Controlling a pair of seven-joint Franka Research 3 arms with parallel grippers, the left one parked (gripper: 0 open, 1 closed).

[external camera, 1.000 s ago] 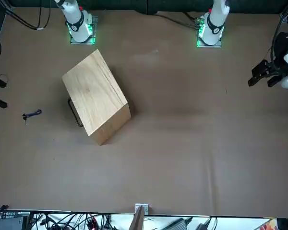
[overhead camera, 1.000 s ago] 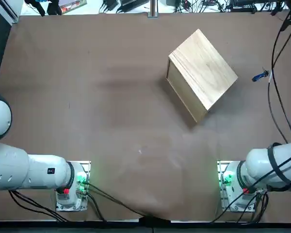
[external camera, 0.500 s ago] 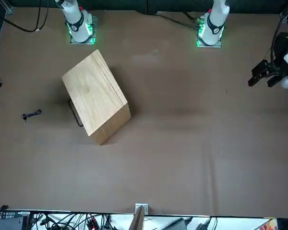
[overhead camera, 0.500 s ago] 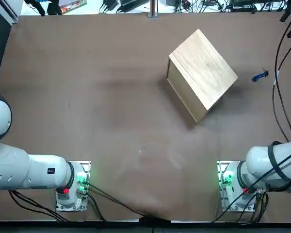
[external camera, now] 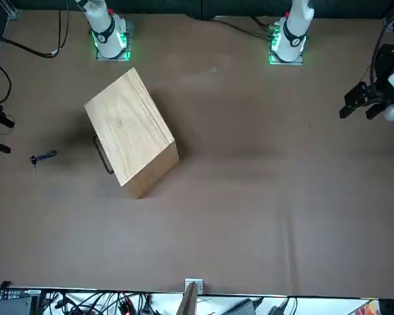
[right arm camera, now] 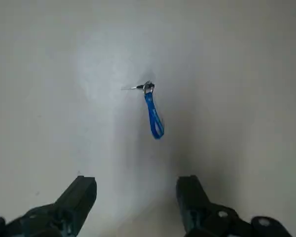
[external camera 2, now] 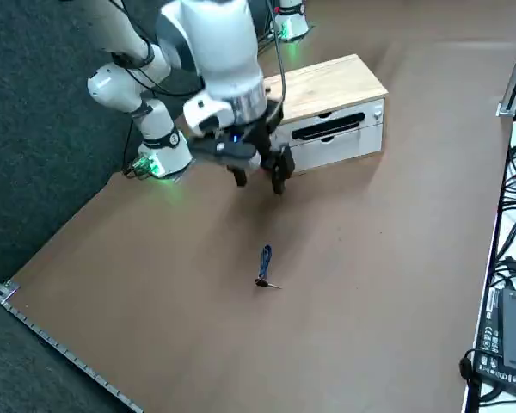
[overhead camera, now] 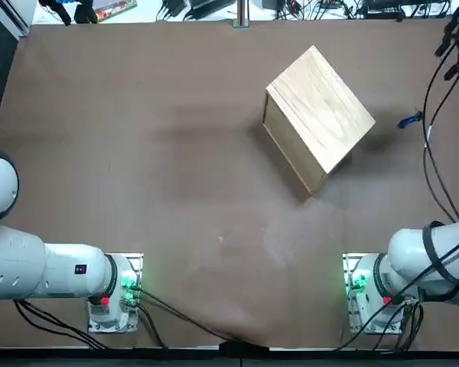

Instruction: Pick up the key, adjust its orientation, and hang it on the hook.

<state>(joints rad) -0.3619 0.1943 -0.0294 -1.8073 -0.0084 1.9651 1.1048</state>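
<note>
The key (right arm camera: 153, 111) is tiny, with a thin metal shaft and a blue loop, and lies flat on the brown table. It also shows as the key (overhead camera: 409, 120), (external camera: 44, 156), (external camera 2: 265, 262), to the robot's right of the wooden box (overhead camera: 317, 115), (external camera: 128, 128), (external camera 2: 327, 86). My right gripper (external camera 2: 259, 185) hovers above the table on the far side of the key from the box, open and holding nothing. In the wrist view the gripper (right arm camera: 135, 182) has the key lying a short way beyond its fingertips. The box front carries a black handle (external camera 2: 331, 127).
Black cables (overhead camera: 432, 153) from the right arm hang over the table near the key. The right arm's base (overhead camera: 363, 283) glows green at the near edge. Electronics and wires (external camera 2: 507, 335) line the table's far side. The parked left arm (overhead camera: 30, 267) sits at the near left.
My right gripper has shifted slightly at the table's right edge, drawing in toward the key, and its cables swung with it. The key and the box have not moved.
</note>
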